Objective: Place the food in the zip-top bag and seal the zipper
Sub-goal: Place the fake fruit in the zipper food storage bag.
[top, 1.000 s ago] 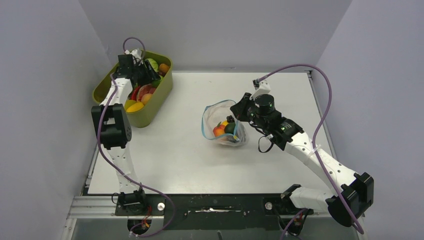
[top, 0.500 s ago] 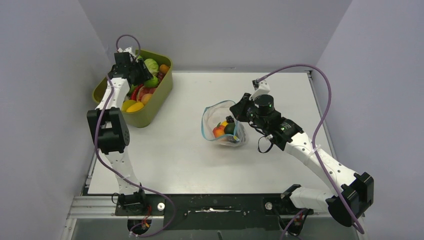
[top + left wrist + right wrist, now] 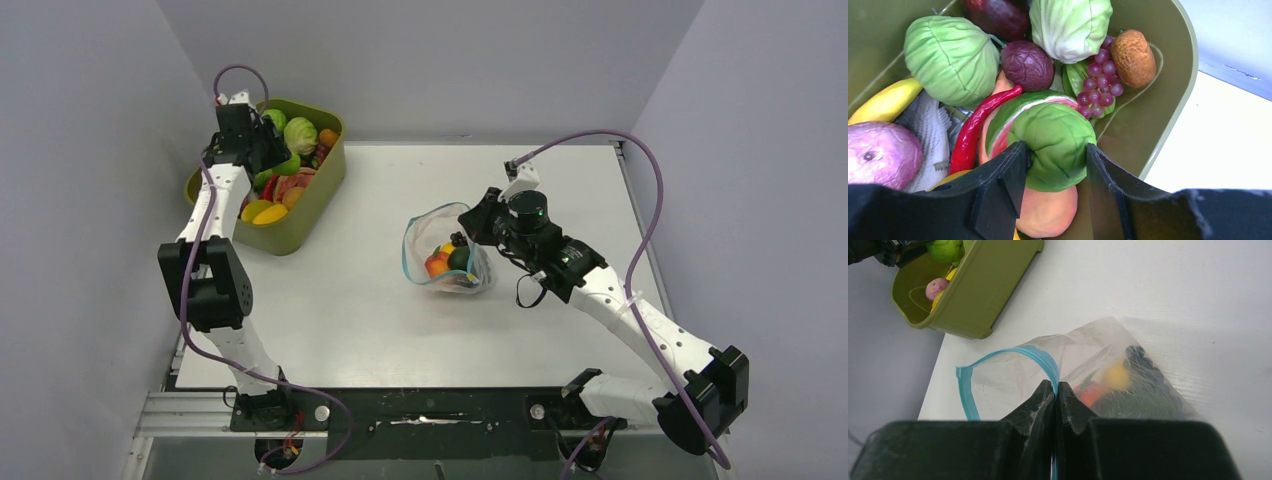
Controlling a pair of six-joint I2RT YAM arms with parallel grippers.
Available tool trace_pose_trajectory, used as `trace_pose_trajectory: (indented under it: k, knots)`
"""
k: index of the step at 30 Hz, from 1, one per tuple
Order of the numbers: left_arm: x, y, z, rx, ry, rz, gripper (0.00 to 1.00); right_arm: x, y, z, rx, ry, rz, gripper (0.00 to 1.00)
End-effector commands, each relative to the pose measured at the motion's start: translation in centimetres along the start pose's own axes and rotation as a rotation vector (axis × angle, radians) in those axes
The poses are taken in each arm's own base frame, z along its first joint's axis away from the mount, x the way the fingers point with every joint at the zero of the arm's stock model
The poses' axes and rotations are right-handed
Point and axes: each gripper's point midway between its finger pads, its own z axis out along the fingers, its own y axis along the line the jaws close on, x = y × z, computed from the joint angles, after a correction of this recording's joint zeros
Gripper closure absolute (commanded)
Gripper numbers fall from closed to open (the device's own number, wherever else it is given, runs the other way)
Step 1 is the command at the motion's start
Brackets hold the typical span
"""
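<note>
Olive-green tub (image 3: 312, 212): upper left of the frame, set at an angle on the far left corner of the white table (image 3: 400, 330). Grey walls (image 3: 430, 60) enclose three sides. Black mounting rail (image 3: 430, 410): bottom centre, along the table's near edge

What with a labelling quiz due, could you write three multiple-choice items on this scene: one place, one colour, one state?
1. Where is the olive tub? A) table's far-left corner B) table's centre C) table's near edge
2. The zipper on the zip-top bag is: A) red B) yellow C) teal-blue
3. The left jaws are: A) open, empty B) clamping a green cabbage C) pinching the bag
Answers: 1A, top view shows it there; 2C, right wrist view shows the teal strip; 3B, cabbage sits pressed between them.
</note>
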Motion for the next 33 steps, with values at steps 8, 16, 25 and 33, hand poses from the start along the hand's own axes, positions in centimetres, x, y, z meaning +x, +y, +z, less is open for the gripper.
trace_pose_trajectory:
  k: [8, 16, 25, 33]
  knots:
    - [-3.5, -1.8, -4.9, 0.043, -0.138, 0.040, 0.88, -2.3, 1.6, -0.9, -0.053, -0.095, 0.013, 1.00]
    - [-2.7, -5.5, -9.1, 0.178, -0.149, 0.049, 0.88, -2.2, 1.3, 0.1, -0.033, -0.086, 0.011, 1.00]
    - [-0.6, -10.4, -14.5, 0.483, -0.119, 0.017, 0.88, -4.0, 1.7, 2.1, -0.012, -0.100, -0.015, 1.00]
    - [2.8, -16.0, -19.5, 0.740, -0.043, 0.065, 0.88, -5.1, 2.1, 3.7, -0.030, -0.101, -0.008, 1.00]
